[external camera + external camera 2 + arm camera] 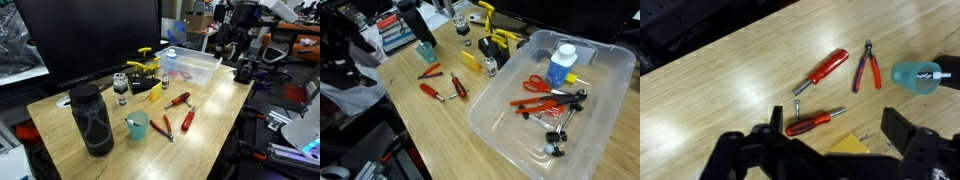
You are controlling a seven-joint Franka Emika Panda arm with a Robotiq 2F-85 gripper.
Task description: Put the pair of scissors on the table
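1. The scissors [535,85], with red handles, lie inside the clear bin [500,125], near its middle and off the tabletop [430,140].
2. In the same bin, a blue bottle [560,65] stands just behind the scissors, and a black and red clamp [555,105] lies just in front of them.
3. The bin sits at one end of the pale wood tabletop, seen in both exterior views.
4. In an exterior view, the gripper [225,42] hangs in the air away from the bin, touching nothing.
5. In the wrist view, the gripper [832,130] looks down on the wood outside the bin; its fingers [890,128] are spread wide apart with nothing between them.
6. Two red screwdrivers [825,68] lie on the tabletop away from the bin, one beside the other, with a pair of pliers [870,68] close by.
7. A teal cup [425,48] stands farther from the bin than the screwdrivers.
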